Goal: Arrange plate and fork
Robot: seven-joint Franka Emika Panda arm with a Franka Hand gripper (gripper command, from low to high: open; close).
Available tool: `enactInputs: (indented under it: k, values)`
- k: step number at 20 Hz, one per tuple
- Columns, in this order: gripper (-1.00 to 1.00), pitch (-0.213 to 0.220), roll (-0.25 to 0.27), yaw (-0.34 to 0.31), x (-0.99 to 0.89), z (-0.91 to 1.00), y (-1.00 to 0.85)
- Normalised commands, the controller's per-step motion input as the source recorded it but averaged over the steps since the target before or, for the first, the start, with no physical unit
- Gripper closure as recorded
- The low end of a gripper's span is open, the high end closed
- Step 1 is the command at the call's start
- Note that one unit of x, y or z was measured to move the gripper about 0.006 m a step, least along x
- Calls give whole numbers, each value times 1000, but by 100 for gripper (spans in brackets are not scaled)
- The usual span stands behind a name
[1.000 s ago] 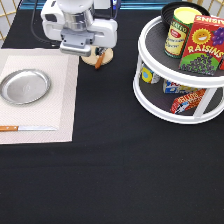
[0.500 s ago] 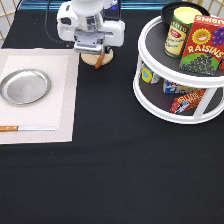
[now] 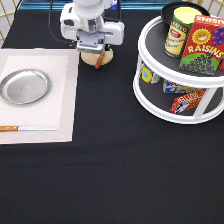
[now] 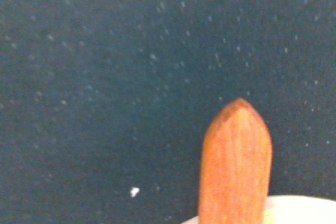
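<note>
Plate [image 3: 25, 86] and fork are found well apart: the plate, round and shiny, is seen lying flat on a pale mat [image 3: 62, 107] at the left of the table [image 3: 120, 175], which is covered in black cloth. Nearest on that mat, just in front of the plate and close to the mat's near edge, a knife [image 3: 27, 128] is laid crosswise, its wooden handle pointing left and its flat blade pointing right. Further right, a white two-tier turntable [image 3: 175, 82] is set on the cloth; small packets and a tin are kept on its lower shelf, while a yellow-labelled can [image 3: 179, 31] and a red raisin box [image 3: 204, 45] are stood on the upper shelf, with a dark bowl partly hidden behind them. Further back, just beyond the mat's far right corner, a tan wooden disc [image 3: 95, 57] is seen on the cloth, and the brown-orange handle of the fork [image 3: 100, 60] is shown sticking out over it, tilted, directly under the gripper [image 3: 93, 49]. The gripper, white and grey, is positioned low over the disc, with the arm behind it at the far edge of the table. The fingers are spread, not pressed on the handle. In the wrist view the pointed end of the fork's handle [image 4: 236, 165] is shown close up against the black cloth, with a pale edge of the disc [image 4: 300, 212] beneath it.
</note>
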Motion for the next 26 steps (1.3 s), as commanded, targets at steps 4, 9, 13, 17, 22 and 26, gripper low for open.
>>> enactInputs:
  k: [4,9,13,17,22,26]
  values:
    - [-100,-149,-33,-45,-447,-546,299]
    - [-100,-171,-18,-38,-398,-412,278]
    - [-100,-170,0,-21,-401,-241,95]
    - [-100,-134,32,-42,-261,-32,-59]
    - [100,-68,58,-88,-119,-25,-122]
    - [100,-51,65,-89,-199,-76,-56]
